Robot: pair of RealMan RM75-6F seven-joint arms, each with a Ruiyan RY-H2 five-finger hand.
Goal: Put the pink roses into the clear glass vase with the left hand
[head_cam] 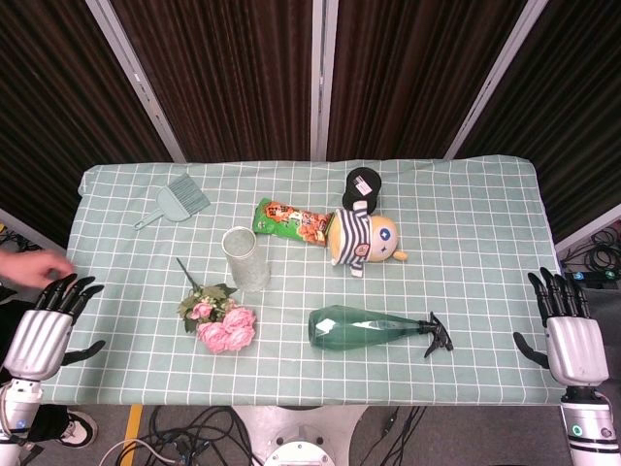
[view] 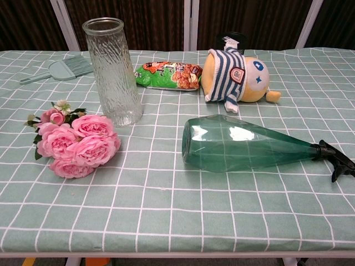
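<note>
Both hands wait with fingers apart, holding nothing, so the left hand (head_cam: 53, 316) should reach for the pink roses (head_cam: 221, 325) lying just beside the upright clear glass vase (head_cam: 245, 258), grabbing the stems gently.

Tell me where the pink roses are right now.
The pink roses lie flat on the table's left half in the head view, just in front of the upright clear glass vase and left of the green spray bottle.

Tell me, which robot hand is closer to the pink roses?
Left. The left hand sits at the table edge left of the pink roses; the right hand is far across the table.
</note>
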